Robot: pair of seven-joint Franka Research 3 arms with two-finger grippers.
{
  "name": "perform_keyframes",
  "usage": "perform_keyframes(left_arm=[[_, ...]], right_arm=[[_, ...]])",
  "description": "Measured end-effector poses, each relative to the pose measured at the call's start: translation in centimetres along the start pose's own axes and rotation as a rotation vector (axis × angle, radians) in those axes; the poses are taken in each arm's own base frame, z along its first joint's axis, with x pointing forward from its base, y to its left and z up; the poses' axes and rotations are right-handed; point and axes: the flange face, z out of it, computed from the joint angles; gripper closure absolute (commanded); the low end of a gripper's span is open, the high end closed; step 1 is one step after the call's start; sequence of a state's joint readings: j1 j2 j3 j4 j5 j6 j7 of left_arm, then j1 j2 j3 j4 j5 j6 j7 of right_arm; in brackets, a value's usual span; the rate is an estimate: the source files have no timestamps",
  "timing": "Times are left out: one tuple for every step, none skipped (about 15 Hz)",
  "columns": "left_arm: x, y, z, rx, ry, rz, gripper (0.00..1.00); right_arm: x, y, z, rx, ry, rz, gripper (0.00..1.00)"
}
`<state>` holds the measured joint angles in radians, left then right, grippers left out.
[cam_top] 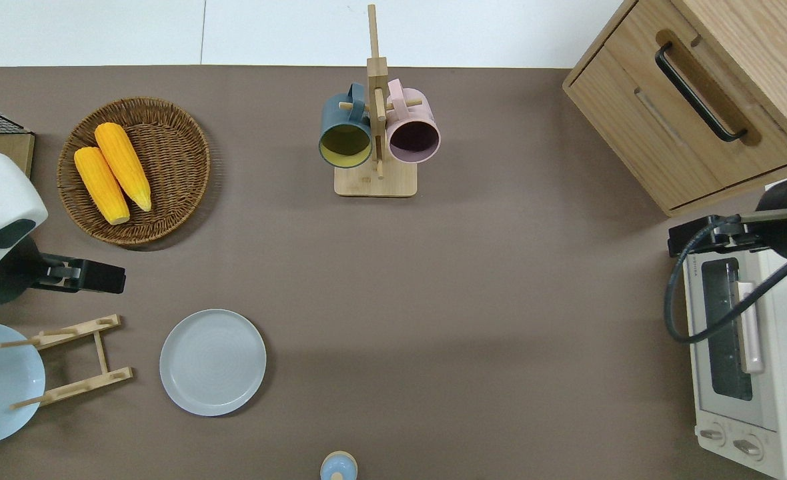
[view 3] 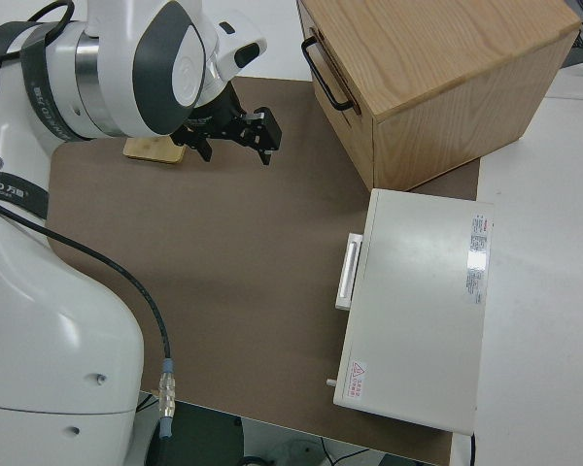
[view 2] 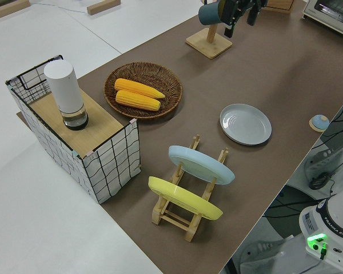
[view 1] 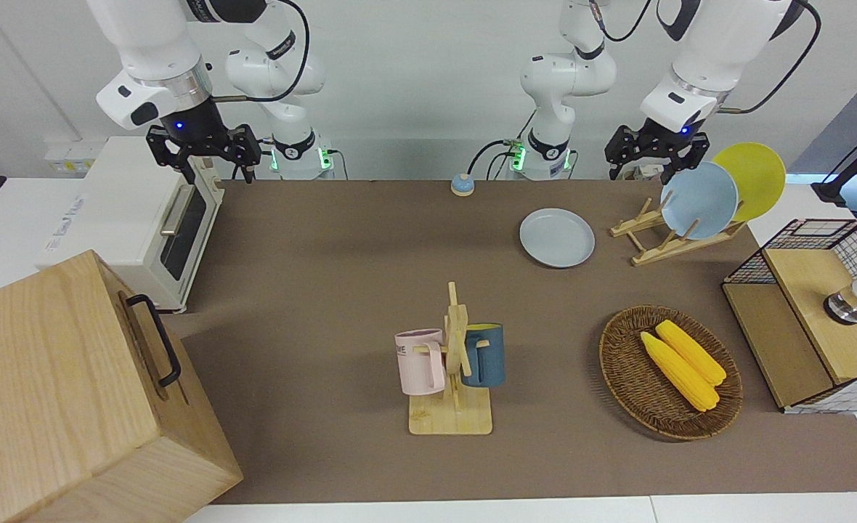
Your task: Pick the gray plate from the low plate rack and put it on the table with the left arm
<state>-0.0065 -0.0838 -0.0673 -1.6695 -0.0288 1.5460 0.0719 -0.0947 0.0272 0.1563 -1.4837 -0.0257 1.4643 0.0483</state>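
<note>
Overhead view: gray plate [cam_top: 213,362] lies flat on the surface [cam_top: 473,280], lower left of the frame, just beside the rack [cam_top: 73,360].

Left tool [cam_top: 103,278] hangs empty at the left edge, up and left of the plate, over bare mat between rack and basket [cam_top: 134,171]; its fingers look parted. The rack's near slot is bare, while a blue plate [view 1: 699,200] and a yellow plate [view 1: 752,178] lean in it at the front view's upper right. Placing looks done. The right arm is parked, its tool [view 1: 207,149] open.
</note>
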Motion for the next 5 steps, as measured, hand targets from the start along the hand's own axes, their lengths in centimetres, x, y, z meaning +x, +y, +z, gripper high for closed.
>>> perform_keyframes(left_arm=[[0.1,0.01,0.14,-0.002,-0.002,0.001,0.0],[0.15,-0.03,0.23,-0.003,-0.004,0.001,0.0],[0.16,-0.09,0.24,-0.003,-0.004,0.0,0.0],[0.15,-0.11,0.25,-0.003,-0.004,-0.001,0.0],[0.15,-0.1,0.25,-0.003,-0.004,0.0,0.0]], right_arm=[[0.0,0.0,0.0,0.0,0.0,0.0,0.017],[0.0,0.0,0.0,0.0,0.0,0.0,0.017],[0.0,0.0,0.0,0.0,0.0,0.0,0.017],[0.0,0.0,0.0,0.0,0.0,0.0,0.017],[0.0,0.0,0.0,0.0,0.0,0.0,0.017]])
